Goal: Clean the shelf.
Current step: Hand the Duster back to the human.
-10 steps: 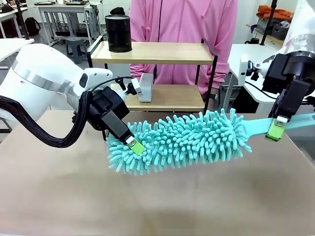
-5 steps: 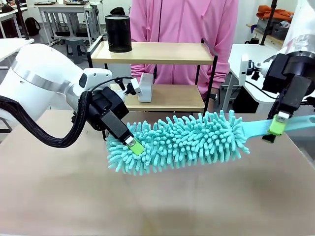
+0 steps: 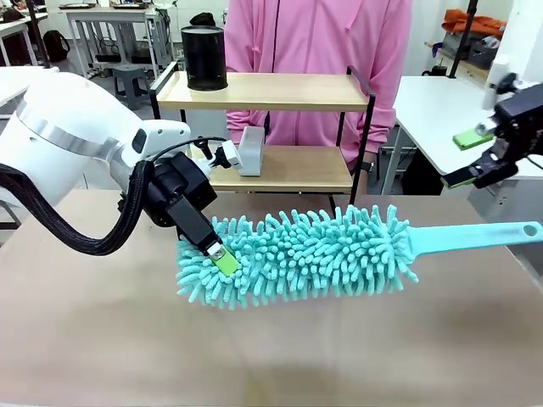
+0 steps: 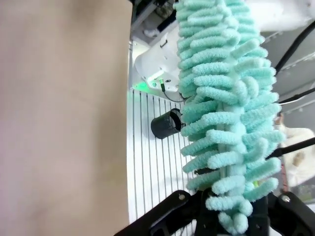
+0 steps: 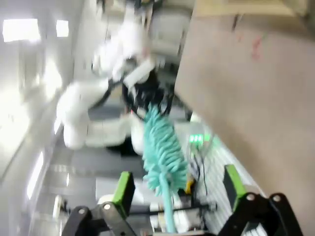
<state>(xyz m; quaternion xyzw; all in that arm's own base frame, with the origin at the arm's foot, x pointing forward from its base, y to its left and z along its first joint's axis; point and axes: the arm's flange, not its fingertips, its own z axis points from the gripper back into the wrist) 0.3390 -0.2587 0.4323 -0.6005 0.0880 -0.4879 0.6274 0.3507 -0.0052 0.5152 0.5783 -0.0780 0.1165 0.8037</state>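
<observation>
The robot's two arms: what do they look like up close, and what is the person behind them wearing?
The left arm is a glossy white rounded shell with a silver ring and a black corrugated cable hose. The left gripper and right gripper are black, boxy, with bright green finger pads. The person wears a pink long-sleeved top.

You have the shelf [image 3: 280, 93] standing upright at the far side of the table, just in front of the person in pink. It is a small two-tier rack, two light wooden boards on a thin black metal frame. On your top board a black cylinder [image 3: 204, 57] stands at its left end, and a small white block [image 3: 251, 150] sits on the lower board toward the left.
</observation>
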